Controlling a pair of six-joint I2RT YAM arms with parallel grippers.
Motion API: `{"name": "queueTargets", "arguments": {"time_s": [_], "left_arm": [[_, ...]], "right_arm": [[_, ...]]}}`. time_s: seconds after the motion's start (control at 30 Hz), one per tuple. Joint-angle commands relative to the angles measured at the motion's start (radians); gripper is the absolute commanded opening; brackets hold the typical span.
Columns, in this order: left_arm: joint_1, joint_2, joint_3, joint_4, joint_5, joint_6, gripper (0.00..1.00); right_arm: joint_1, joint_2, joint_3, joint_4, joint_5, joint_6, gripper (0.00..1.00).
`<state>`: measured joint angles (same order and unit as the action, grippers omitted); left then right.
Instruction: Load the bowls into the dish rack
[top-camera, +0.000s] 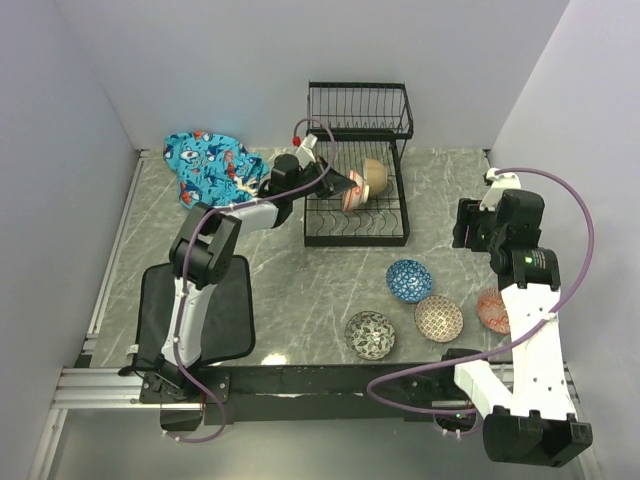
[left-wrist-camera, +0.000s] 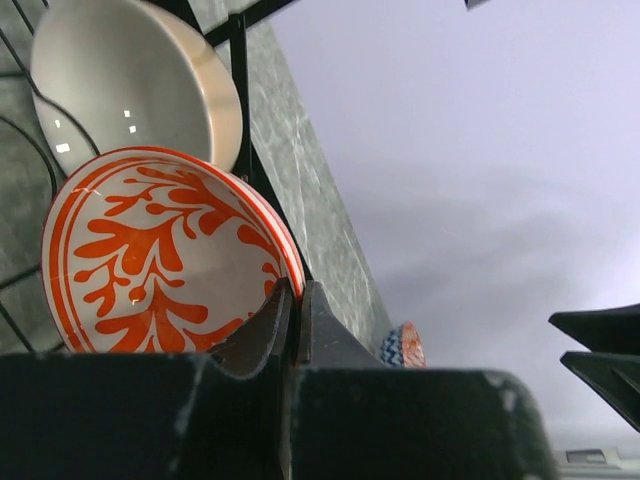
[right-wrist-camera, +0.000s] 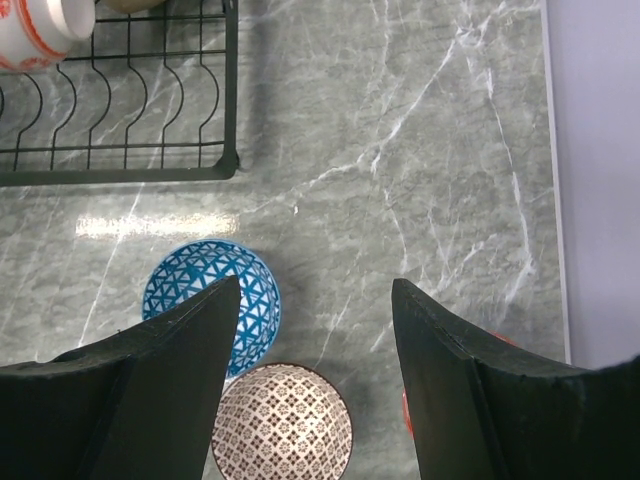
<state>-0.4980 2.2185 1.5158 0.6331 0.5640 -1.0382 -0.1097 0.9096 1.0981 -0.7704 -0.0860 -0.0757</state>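
Note:
My left gripper (top-camera: 347, 184) is shut on the rim of the red-orange floral bowl (left-wrist-camera: 150, 260), holding it on edge in the lower tier of the black wire dish rack (top-camera: 395, 225). The cream-white bowl (left-wrist-camera: 120, 85) stands on edge just behind it in the rack (top-camera: 375, 175). My right gripper (right-wrist-camera: 315, 290) is open and empty, hovering over the table right of the rack. Below it lie the blue patterned bowl (right-wrist-camera: 215, 300) and the brown dotted bowl (right-wrist-camera: 285, 425). The black-and-white bowl (top-camera: 370, 334) and the salmon-orange bowl (top-camera: 492, 309) rest on the table.
A blue patterned cloth (top-camera: 212, 165) lies at the back left. A black mat (top-camera: 225, 310) lies under the left arm. Walls close in the table on the left, back and right. The rack's upper basket shelf (top-camera: 360, 110) overhangs the lower tier.

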Motion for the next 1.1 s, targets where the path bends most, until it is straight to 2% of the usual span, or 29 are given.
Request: {"name": "queueTargets", "arguments": {"time_s": [0.0, 0.53, 0.77, 1.07], "left_arm": [[-0.004, 0.041, 0.11, 0.135, -0.013, -0.029, 0.01], [0.032, 0.173, 0.21, 0.217, -0.019, -0.066, 0.01], [0.024, 0.136, 0.172, 0.292, -0.007, -0.082, 0.01], [-0.016, 0.063, 0.092, 0.304, -0.056, -0.06, 0.01]], "right_arm": [[-0.005, 0.023, 0.051, 0.014, 0.022, -0.009, 0.7], [-0.005, 0.155, 0.135, 0.003, 0.017, -0.015, 0.7], [-0.004, 0.195, 0.152, 0.019, 0.009, -0.009, 0.7], [-0.004, 0.242, 0.197, 0.034, 0.005, -0.007, 0.7]]}}
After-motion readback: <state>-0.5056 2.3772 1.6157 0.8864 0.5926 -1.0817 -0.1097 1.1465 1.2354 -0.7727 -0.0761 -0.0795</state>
